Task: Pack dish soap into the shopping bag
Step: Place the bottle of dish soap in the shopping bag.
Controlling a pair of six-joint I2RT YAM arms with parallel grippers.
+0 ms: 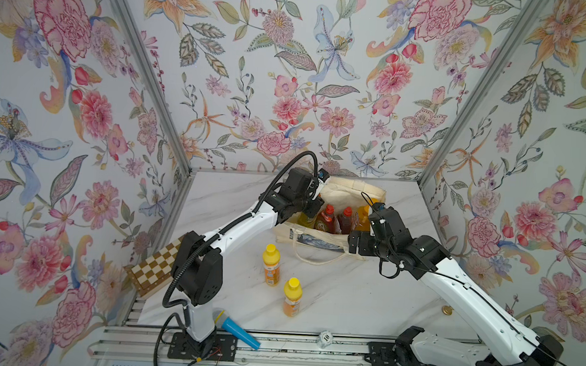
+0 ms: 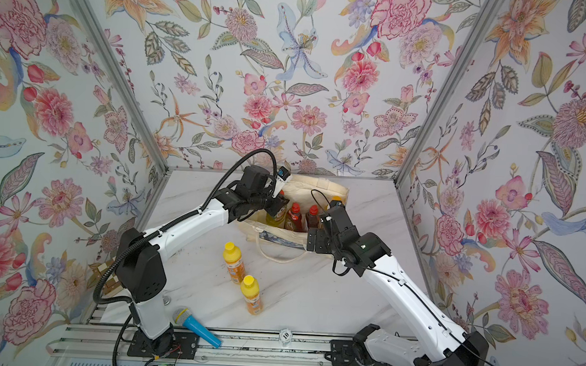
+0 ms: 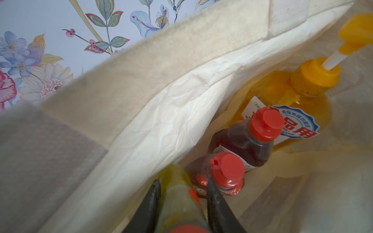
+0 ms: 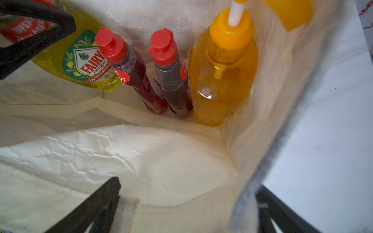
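Left fingers (image 3: 146,207) clamped on the green bottle (image 4: 60,52), inside the bag (image 1: 349,190). Right fingers (image 4: 96,203) wide apart, straddling the bag wall. Two orange bottles (image 1: 271,264) (image 1: 292,296) stand on the tabletop (image 1: 364,297).

Inside the shopping bag (image 1: 353,190), four bottles stand in a row along one wall: a yellow-green bottle (image 4: 80,60), two dark red bottles (image 4: 129,68) (image 4: 171,76) and an orange pump bottle (image 4: 222,76). The left gripper (image 3: 182,183), clasping the yellow-green bottle, fills that end of the bag's mouth. The rest of the bag's inside is bare lining. The right gripper (image 4: 187,185) straddles the bag's wall, one finger inside and one outside. In front of the bag, two yellow-capped bottles (image 1: 271,265) (image 1: 291,297) stand apart on bare marble.
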